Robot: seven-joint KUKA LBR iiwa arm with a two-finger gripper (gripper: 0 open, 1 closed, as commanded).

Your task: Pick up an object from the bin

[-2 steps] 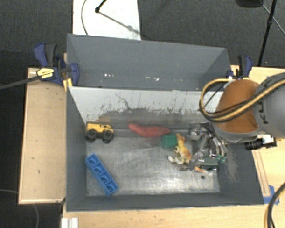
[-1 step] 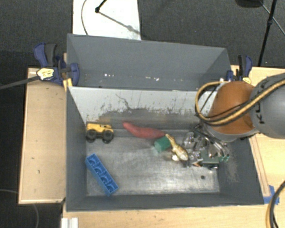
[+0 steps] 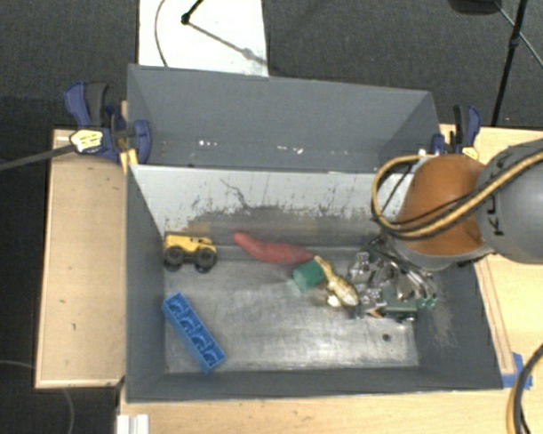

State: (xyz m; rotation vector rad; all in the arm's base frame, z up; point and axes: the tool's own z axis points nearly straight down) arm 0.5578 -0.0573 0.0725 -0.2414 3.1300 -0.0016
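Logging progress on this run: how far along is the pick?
Nothing looks picked yet: the yellow toy truck, red long piece, green block and blue brick all lie on the bin floor. In hand: the gripper is low at the right, beside a small cream thing. Left: the grasp and lift.

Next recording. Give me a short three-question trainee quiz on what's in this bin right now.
1. True or false: the blue studded plastic brick lies toward the view's lower left in the grey metal bin, apart from the other things.
2. Which thing lies nearest the gripper? A) yellow toy truck B) small cream-coloured toy C) long red thing
3. What colour is the small block beside the cream toy?
Key: 1 true; 2 B; 3 green.
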